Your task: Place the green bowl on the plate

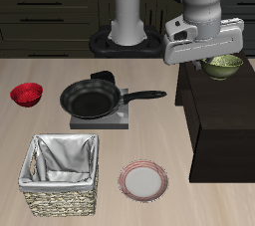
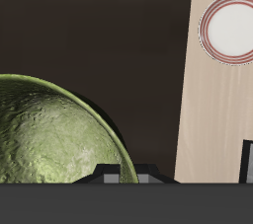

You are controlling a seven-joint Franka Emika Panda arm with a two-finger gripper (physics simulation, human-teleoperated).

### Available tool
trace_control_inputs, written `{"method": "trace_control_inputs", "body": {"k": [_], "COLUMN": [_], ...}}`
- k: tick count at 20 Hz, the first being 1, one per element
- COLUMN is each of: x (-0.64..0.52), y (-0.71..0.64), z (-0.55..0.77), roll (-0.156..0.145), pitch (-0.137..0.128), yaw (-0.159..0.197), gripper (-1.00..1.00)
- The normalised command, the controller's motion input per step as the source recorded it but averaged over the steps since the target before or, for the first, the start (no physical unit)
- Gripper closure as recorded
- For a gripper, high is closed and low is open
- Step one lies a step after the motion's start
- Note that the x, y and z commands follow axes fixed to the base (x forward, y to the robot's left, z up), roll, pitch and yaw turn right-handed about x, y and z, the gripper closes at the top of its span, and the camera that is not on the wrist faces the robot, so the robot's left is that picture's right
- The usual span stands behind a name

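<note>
The green bowl is olive with a pale speckled inside and sits at the top of a dark raised counter at the table's side. My gripper is right over it. In the wrist view the bowl fills much of the frame, and its rim runs in between my two fingertips, which stand close together on it. The plate, white-grey with a pinkish-red rim, lies on the table near the front edge, well away from the bowl. It also shows in the wrist view.
A black frying pan sits on a grey stand mid-table with its handle pointing toward the counter. A small red bowl lies at the far side. A woven basket with a white liner stands near the front edge beside the plate.
</note>
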Motion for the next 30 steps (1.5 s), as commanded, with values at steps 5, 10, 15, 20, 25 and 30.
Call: {"method": "trace_control_inputs", "body": {"k": [5,10,15,20,25,30], "x": [-0.04,-0.19,-0.12,-0.05,0.03,0.10], "y": [-0.20,-0.24,-0.22,-0.49,-0.54,-0.56], "z": [0.24,0.29,0.13,0.10,0.02,-0.01], "roll": [-0.026,-0.013,-0.018,-0.078,-0.064,-0.125], "pitch": [-0.048,-0.058,-0.025,-0.009,0.003,-0.024], "yaw": [0.009,0.005,-0.009,-0.018,-0.034,0.018], "gripper": [1.00,1.00,1.00,1.00,1.00,1.00]}}
